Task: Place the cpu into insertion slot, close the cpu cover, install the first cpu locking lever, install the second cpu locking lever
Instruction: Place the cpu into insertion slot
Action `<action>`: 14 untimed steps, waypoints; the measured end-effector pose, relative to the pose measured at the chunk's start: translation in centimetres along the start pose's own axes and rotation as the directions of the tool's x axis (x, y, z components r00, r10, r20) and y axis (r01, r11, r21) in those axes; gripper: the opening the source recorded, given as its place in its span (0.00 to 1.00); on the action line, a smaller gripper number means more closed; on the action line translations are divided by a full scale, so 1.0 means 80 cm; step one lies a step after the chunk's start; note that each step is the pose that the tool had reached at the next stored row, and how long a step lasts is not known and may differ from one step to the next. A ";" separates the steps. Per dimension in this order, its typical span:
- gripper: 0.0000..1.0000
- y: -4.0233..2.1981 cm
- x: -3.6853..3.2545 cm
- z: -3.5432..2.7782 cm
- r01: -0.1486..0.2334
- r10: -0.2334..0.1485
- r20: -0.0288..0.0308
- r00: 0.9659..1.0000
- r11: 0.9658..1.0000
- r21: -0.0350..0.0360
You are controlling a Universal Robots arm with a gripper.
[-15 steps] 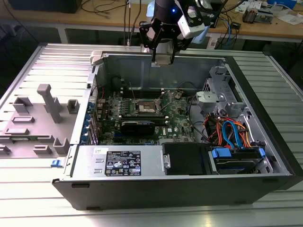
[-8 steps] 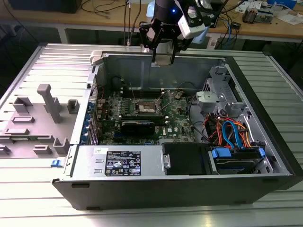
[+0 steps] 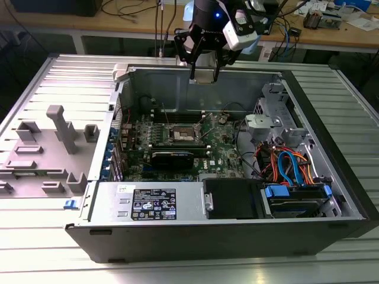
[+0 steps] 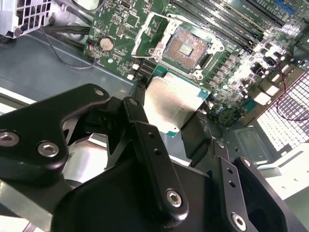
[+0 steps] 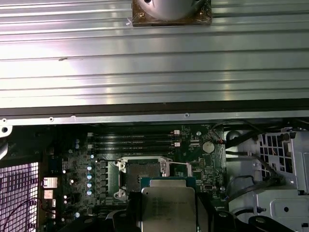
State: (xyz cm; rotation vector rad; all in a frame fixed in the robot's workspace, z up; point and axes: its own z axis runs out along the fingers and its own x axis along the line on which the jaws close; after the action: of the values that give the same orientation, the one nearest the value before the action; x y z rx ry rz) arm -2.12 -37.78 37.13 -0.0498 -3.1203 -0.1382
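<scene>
The exterior view is looking down at the whole open computer case (image 3: 207, 239) from well back. Both wrist views are sitting way closer, staring past the cpu (image 4: 174, 104) (image 5: 169, 210) at the insertion slot (image 4: 186, 48) (image 5: 145, 174), each from its own angle.

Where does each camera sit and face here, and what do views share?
Exterior view: off the arm, looking down into the open computer case; the pincer hangs at its far wall.
First wrist view: on the arm, looking past the held cpu to the insertion slot.
Second wrist view: on the arm, looking along the pincer's fingers.
Both wrist views share the cpu and insertion slot.
</scene>
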 end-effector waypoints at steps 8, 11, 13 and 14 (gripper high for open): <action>0.54 -0.0079 -0.0002 0.0016 -0.045 0.045 0.004 0.999 0.999 0.000; 0.54 -0.0084 -0.0003 0.0032 -0.096 0.096 0.009 0.995 0.995 0.000; 0.54 -0.0120 -0.0004 0.0033 -0.100 0.100 0.009 0.995 0.995 0.000; 0.54 -0.0154 -0.0005 0.0034 -0.100 0.100 0.009 0.995 0.995 0.000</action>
State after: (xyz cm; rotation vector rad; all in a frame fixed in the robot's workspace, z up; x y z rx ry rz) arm -2.13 -38.98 36.75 -0.2065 -3.1184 -0.1361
